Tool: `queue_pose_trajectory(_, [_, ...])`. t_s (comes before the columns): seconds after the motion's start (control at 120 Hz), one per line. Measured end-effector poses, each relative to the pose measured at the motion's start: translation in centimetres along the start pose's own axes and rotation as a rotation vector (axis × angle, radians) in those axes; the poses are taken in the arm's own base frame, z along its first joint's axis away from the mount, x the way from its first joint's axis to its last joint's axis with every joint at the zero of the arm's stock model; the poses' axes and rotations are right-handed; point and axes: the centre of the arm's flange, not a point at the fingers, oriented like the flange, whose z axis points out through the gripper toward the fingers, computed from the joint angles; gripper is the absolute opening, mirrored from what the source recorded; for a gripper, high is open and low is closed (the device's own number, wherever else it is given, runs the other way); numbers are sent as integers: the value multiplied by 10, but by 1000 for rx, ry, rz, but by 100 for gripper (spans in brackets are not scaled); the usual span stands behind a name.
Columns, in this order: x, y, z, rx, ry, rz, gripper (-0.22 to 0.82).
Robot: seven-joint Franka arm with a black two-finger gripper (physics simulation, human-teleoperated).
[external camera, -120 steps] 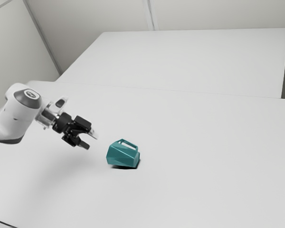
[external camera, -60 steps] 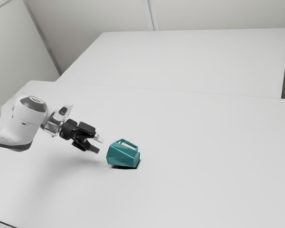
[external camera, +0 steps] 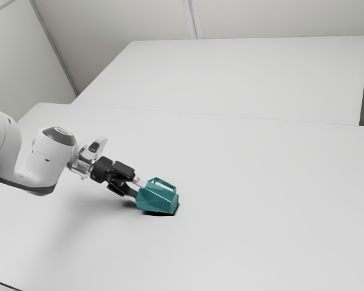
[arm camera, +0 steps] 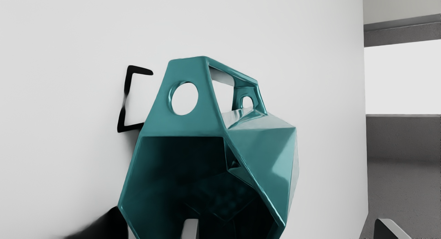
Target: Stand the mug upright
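Exterior view. Item: one teal faceted mug (external camera: 158,199), lying on its side on the pale worktop (external camera: 261,212), handle (external camera: 167,182) uppermost. Item: one black hand (external camera: 138,187), tips right at the mug's end on the exterior view's left. Progress: mug not upright; gripping it, tipping it onto its base and letting go are, in my judgement, all outstanding. Markings: a small emblem on the grey cap (external camera: 59,133) of the arm, too small to read; no lettering legible on the mug.

Wrist view. Mug's open mouth (arm camera: 137,156) toward the hand, its interior dark. Hand spread wide: one fingertip (arm camera: 191,229) in front of the mouth or just within it, the other fingertip (arm camera: 391,230) outside, beyond the mug's side. Nothing held; whether either touches the mug, cannot be told. Angular black outline (arm camera: 127,84) on the worktop, probably the handle's shadow. Brands, labels, writing: none legible.
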Motion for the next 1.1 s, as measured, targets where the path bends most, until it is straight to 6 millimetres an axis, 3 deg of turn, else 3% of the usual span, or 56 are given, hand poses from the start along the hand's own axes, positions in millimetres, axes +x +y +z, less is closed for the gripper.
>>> queue_pose_trajectory(0.167, [2, 2, 10, -16, -3, 16, 48])
queue_pose_trajectory(0.6, [4, 6, 29, -46, -4, 40, 15])
queue_pose_trajectory(0.875, [5, 7, 33, -60, 9, 42, -2])
queue_pose_trajectory(1.1, [8, 21, 35, -90, 20, 64, -11])
